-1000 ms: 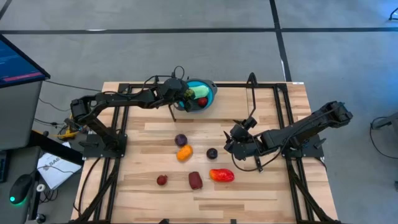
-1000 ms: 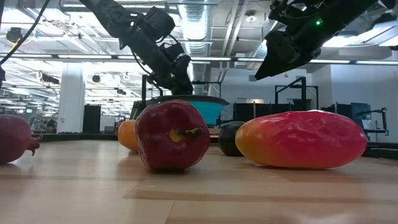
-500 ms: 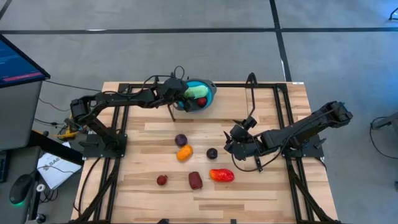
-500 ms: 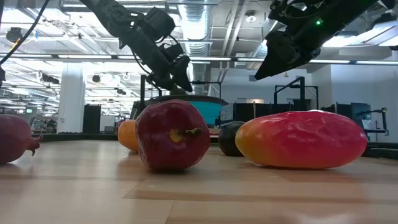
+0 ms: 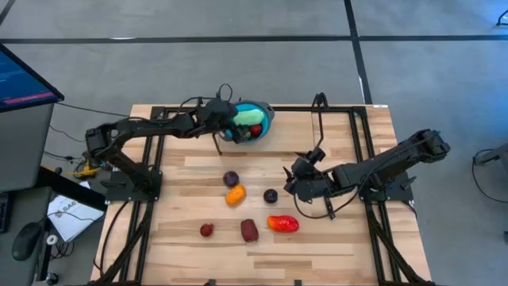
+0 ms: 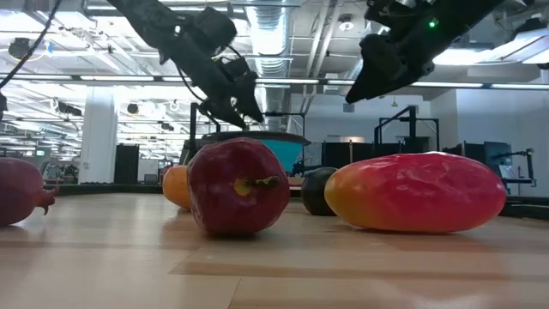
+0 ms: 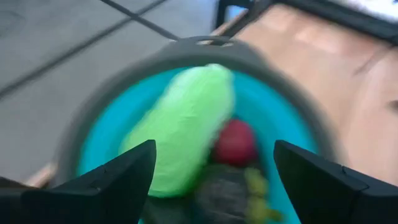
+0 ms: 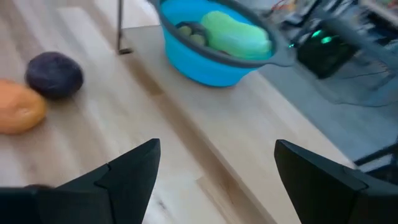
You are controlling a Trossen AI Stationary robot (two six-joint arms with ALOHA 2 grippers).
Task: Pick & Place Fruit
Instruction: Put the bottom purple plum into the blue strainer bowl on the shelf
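A round blue bowl [image 5: 263,113] stands near the table's far edge and holds a pale green oblong fruit [image 7: 183,121], a red one [image 7: 235,141] and an olive piece [image 7: 256,185]. My left gripper [image 5: 228,127] is open and empty just above the bowl's left rim [image 7: 214,149]. Six more pieces lie on the table: purple [image 5: 231,179], orange [image 5: 235,195], dark purple [image 5: 271,195], small maroon [image 5: 206,229], maroon [image 5: 249,230] and the larger red-orange one [image 5: 283,224]. My right gripper [image 5: 290,181] hangs open above the table, just right of the dark purple piece [image 8: 217,146].
Black frame rails run along the table's left and right sides. A thin black post [image 5: 220,143] stands beside the bowl. Bare wood lies along the near edge and between the bowl and the loose fruit. In the low view the maroon piece [image 6: 238,187] and the red-orange one [image 6: 416,192] stand nearest.
My left gripper has risen slightly and is still over the bowl's left rim. My right gripper has risen slightly and moved a little toward the left. The fruit on the table has stayed put.
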